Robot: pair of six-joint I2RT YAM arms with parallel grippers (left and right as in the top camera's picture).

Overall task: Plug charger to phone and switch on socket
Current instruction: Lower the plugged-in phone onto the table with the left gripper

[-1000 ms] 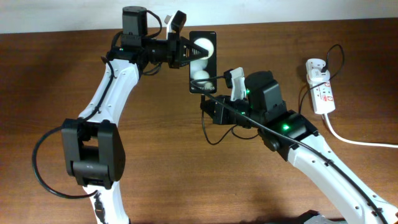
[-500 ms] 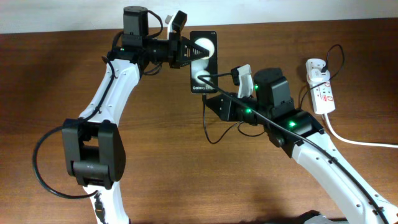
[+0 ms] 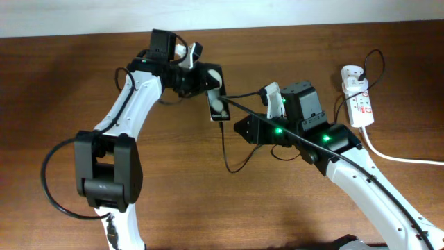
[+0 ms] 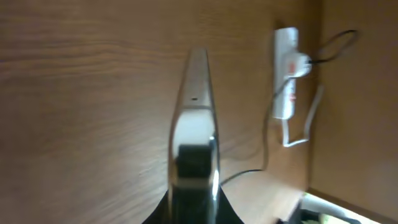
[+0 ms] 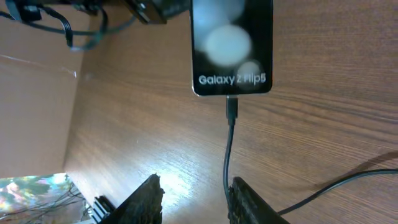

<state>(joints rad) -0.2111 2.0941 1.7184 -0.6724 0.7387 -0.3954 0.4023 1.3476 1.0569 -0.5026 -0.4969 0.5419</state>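
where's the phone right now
In the overhead view the phone is near the middle, toward the far side of the table, held in the left gripper. The right wrist view shows the charger plugged into its lettered end.

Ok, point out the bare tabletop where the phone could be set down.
Widest bare table is left of the left arm. Another patch lies between both arms, in front of the charger loop. Crowded: around the phone and right pincer, and by the socket with its white cord.
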